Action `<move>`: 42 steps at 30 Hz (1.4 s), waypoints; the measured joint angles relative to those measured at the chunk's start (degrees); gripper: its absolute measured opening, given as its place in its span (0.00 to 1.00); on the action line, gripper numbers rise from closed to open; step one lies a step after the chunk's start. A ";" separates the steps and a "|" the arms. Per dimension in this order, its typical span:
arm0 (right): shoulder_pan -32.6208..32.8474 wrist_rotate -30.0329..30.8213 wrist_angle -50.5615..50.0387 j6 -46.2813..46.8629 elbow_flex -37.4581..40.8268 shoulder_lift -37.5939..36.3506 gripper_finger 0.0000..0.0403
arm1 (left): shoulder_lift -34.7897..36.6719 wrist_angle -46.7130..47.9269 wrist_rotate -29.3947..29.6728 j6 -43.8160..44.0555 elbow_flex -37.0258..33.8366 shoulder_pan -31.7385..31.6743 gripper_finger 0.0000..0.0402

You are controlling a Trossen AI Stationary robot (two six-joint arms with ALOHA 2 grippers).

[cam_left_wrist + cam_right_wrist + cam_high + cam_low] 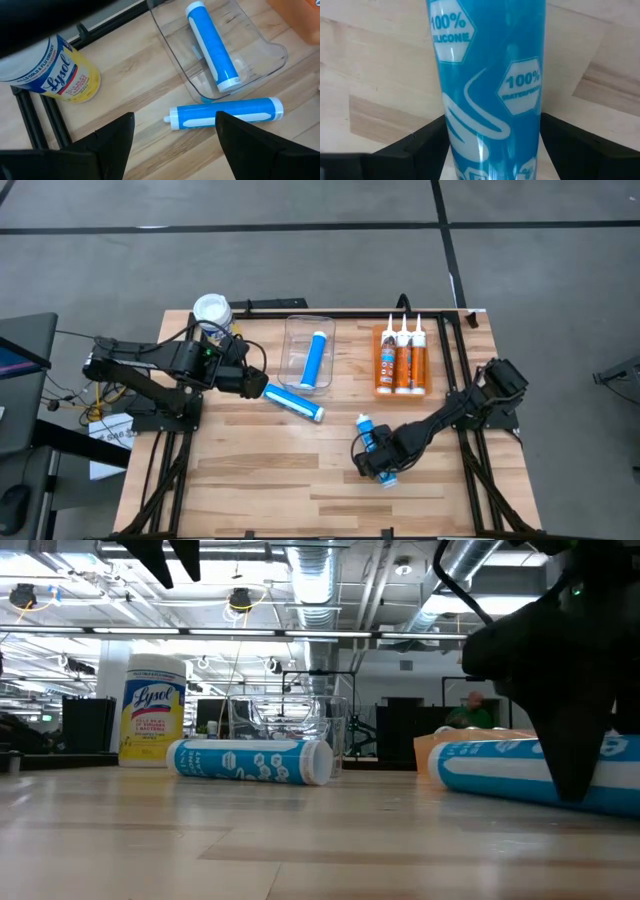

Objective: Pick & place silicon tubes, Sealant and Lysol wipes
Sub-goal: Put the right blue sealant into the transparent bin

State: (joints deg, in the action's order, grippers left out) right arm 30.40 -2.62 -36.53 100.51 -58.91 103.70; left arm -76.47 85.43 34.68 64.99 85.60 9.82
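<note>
On the right-front part of the table (250, 470), my right gripper (378, 461) is down around a blue silicone tube (372, 442) lying flat on the wood; the wrist view shows the tube (490, 90) running between my two dark fingers (415, 150), one either side. Fingers look right up against it, but I can't confirm squeeze vs just straddling, so call the grip undetermined. Tube is not lifted, low view has it (530, 772) resting on the tabletop under my arm. My left gripper (252, 384) hovers left of centre, jaws apart with nothing between them; fingers (112, 142) frame a second blue tube (225, 112) lying on the wood just beside the clear plastic bin (272, 55). In the high view that second tube (295, 402) lies angled just in front of the bin (295, 330), touching or nearly, can't tell. A third blue tube (317, 360) lies inside the bin, lengthwise. Lysol wipes (212, 311) stand upright at the back-left corner of the table, white lid up, yellow label visible (152, 708), near my left gripper but well apart from the right one. Orange tray (381, 385) sits at back right, next to the bin, holding three sealant cartridges (404, 358) side by side, nozzles pointing to the far edge. A person shows faintly in the room behind in the low view.
</note>
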 joint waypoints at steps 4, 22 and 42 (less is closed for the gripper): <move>0.44 0.27 -0.33 1.01 0.00 0.24 0.72 | 0.00 -0.44 -0.29 0.04 0.00 -0.01 0.67; 0.60 0.85 -1.97 -0.52 -0.71 0.50 0.50 | 0.00 -1.58 -3.21 0.09 0.00 0.00 0.67; -0.62 4.63 -7.02 -14.18 -14.81 0.75 0.50 | -0.01 -1.58 -6.97 1.50 0.00 0.02 0.67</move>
State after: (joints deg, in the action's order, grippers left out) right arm 29.78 2.01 -43.55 86.33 -73.72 104.44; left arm -76.48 83.85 27.71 66.49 85.60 9.85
